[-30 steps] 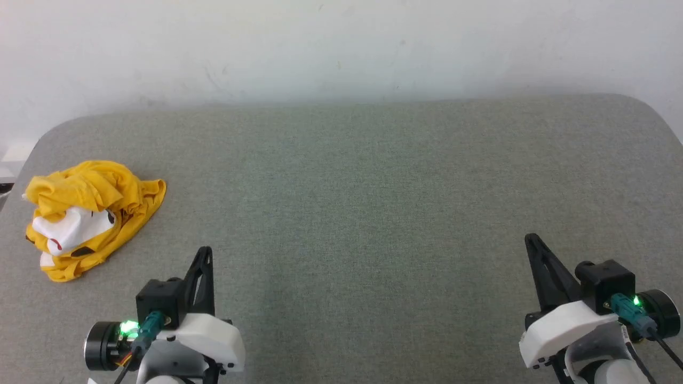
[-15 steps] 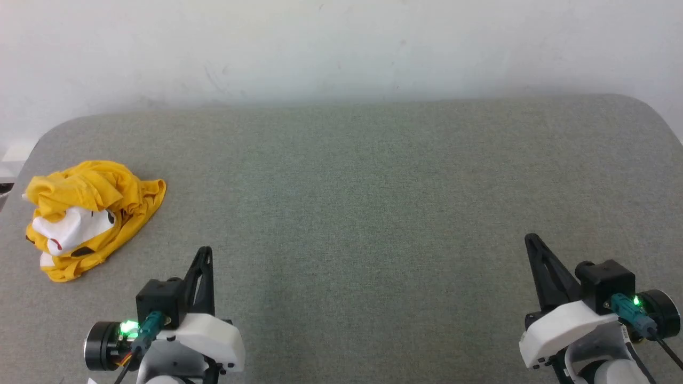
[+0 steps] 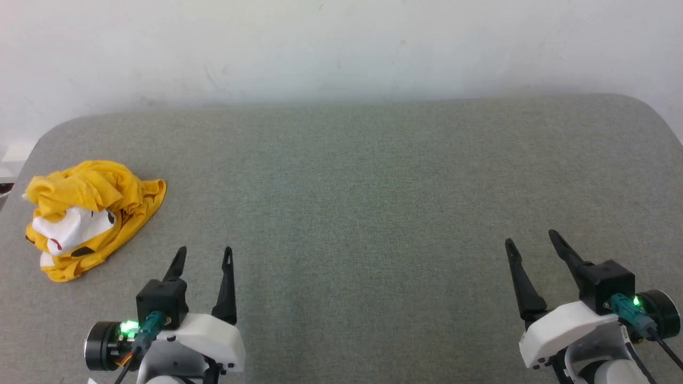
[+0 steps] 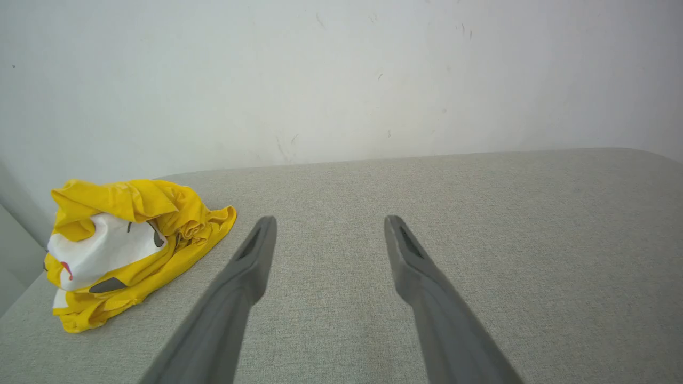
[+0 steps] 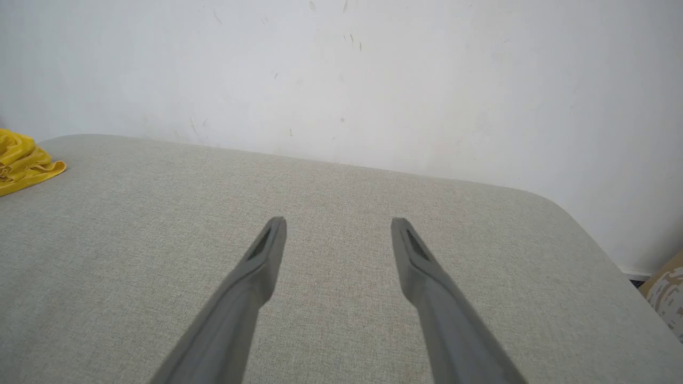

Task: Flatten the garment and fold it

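a mustard-yellow cotton t-shirt [image 3: 90,213] lies crumpled in a loose heap at the far left of a wide grey-green table covered in woven fabric with rounded corners [image 3: 373,176]. the heap sits close to the table's left edge. a white printed patch with a small red mark and black marks faces up and toward the robot, and yellow folds are bunched over and behind it. one flap of hem spreads flat to the heap's right. in the left wrist view the t-shirt [image 4: 133,250] stands as a low mound left of the fingers, and only an edge of it [image 5: 24,160] shows in the right wrist view, at the left border.

the left gripper [image 3: 205,249] hovers near the table's front edge, right of the t-shirt and nearer the robot. its two long dark fingers are spread wide with nothing between them, and a stretch of grey cloth lies between them and the heap. along its own fingers [image 4: 256,266] the gap frames table fabric.

the right gripper [image 3: 531,237] hovers well apart from it, over the right side of the table, jaws also spread wide and holding nothing.

a scuffed white wall [image 3: 341,48] rises behind the table. past the table's right corner a tan mottled object [image 5: 667,288] shows, too cropped to name.
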Tool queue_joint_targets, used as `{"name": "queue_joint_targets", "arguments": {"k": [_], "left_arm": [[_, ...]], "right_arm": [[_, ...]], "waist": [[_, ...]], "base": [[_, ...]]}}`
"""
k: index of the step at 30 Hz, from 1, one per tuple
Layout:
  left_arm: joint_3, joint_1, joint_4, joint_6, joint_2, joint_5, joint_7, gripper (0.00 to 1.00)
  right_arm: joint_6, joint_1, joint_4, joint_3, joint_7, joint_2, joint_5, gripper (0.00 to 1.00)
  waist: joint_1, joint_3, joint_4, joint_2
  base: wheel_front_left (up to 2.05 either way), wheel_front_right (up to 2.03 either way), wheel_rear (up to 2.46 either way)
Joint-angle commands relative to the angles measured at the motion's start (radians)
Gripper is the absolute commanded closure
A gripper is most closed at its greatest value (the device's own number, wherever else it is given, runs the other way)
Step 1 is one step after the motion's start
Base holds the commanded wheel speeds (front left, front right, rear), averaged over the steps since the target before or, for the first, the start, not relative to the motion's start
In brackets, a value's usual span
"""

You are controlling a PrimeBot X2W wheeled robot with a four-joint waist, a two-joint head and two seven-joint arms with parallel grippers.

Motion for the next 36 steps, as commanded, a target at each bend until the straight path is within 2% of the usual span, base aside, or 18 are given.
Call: {"name": "queue_joint_targets", "arguments": {"k": [1, 36], "left_arm": [[0.0, 0.001, -0.001, 0.0, 0.0, -0.001, -0.001, 0.0], [-0.006, 0.03, -0.034, -0.011, -0.002, -0.036, -0.075, 0.0]], "right_arm": [[0.0, 0.0, 0.0, -0.001, -0.001, 0.0, 0.001, 0.0], [-0.001, 0.009, 0.025, -0.074, -0.075, 0.001, 0.063, 0.0]], "waist": [[0.0, 0.0, 0.0, 0.0], [0.0, 0.003, 0.016, 0.0]], "base": [[0.0, 0.0, 0.0], [0.0, 0.0, 0.0]]}}
